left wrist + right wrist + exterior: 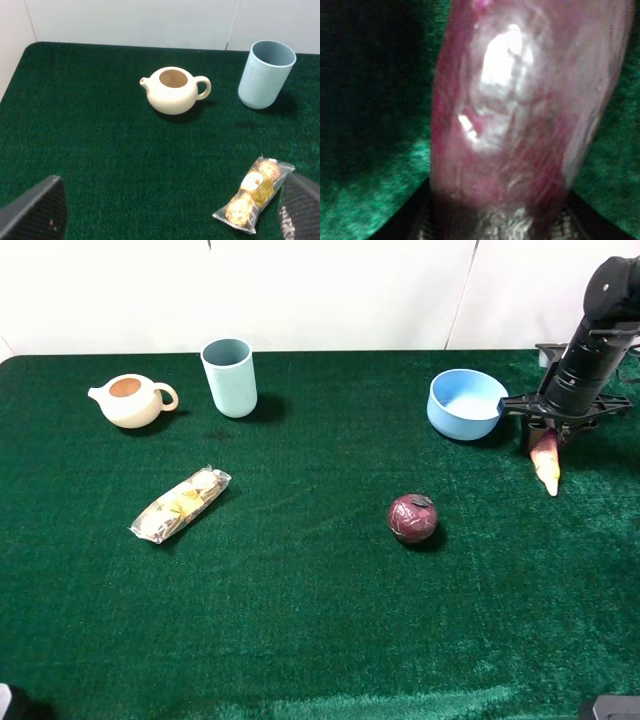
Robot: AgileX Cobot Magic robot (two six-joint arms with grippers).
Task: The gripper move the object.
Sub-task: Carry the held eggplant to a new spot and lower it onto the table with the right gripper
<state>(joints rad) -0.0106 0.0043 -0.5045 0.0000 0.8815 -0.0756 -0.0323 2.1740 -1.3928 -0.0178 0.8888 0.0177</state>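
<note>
The object (546, 462) is a long tapered vegetable, purple at its top and pale yellow-white at its pointed tip, at the right of the green table. Its tip points toward the table's front edge. My right gripper (548, 433) stands right over its purple end and appears shut on it. In the right wrist view the purple skin of the object (520, 110) fills the picture, blurred, with dark finger parts at the edges. My left gripper (172, 205) is open and empty, above the table's left part, with its fingers (37, 210) wide apart.
A blue bowl (467, 403) stands just left of the right gripper. A round dark-red fruit (412, 517) lies at centre right. A cream teapot (131, 400), a light blue cup (230, 377) and a packet of gold-wrapped sweets (181, 504) are on the left.
</note>
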